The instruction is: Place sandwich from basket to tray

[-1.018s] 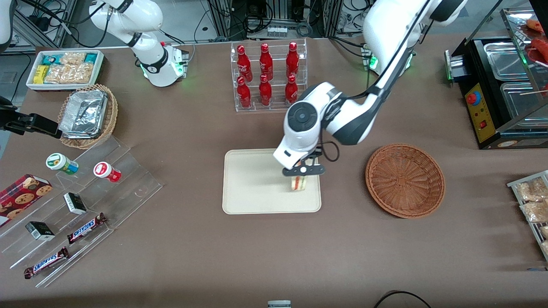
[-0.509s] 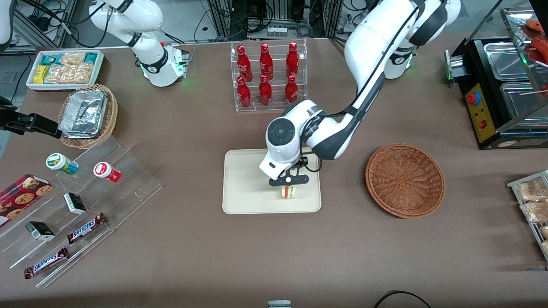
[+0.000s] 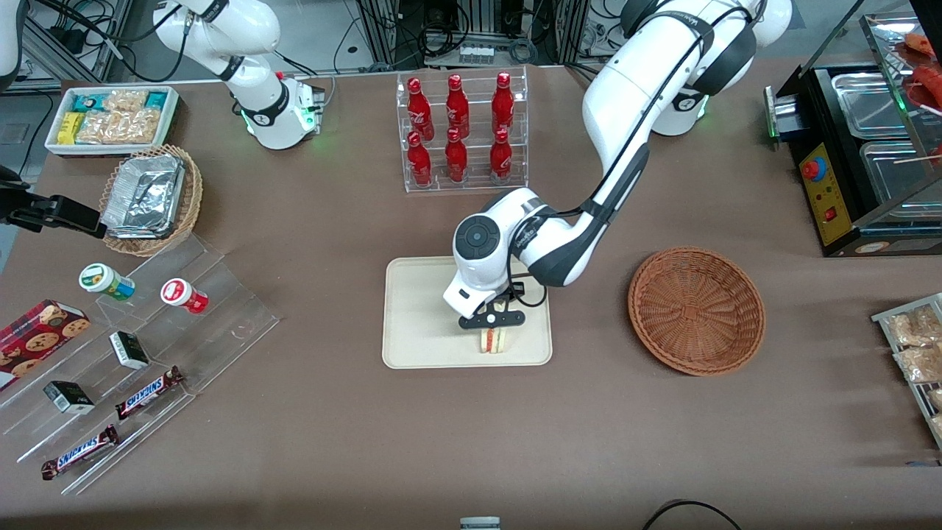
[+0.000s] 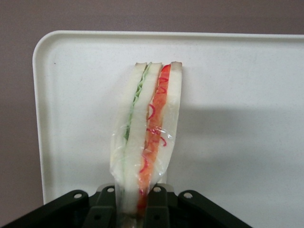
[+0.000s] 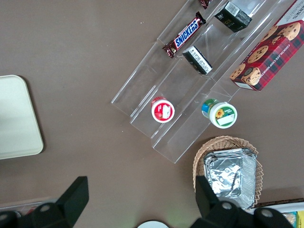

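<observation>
My left gripper [image 3: 491,331] is shut on the sandwich [image 3: 492,341], a plastic-wrapped wedge of pale bread with red and green filling. It holds the wedge upright over the cream-beige tray [image 3: 423,324], at the part of the tray nearest the front camera. In the left wrist view the sandwich [image 4: 147,133] sits pinched between the black fingers [image 4: 107,206], with the tray [image 4: 237,95] under it. Whether the wedge touches the tray I cannot tell. The reddish-brown wicker basket [image 3: 696,310] stands empty beside the tray, toward the working arm's end.
A clear rack of red bottles [image 3: 460,131] stands farther from the front camera than the tray. A clear stepped stand with snack bars and cups [image 3: 140,353], a tan basket with foil packs [image 3: 151,199] and a white snack bin [image 3: 112,118] lie toward the parked arm's end.
My gripper has carried the sandwich across the tray toward the parked arm's end and nearer the front camera, and lower. The grip has stayed shut on it.
</observation>
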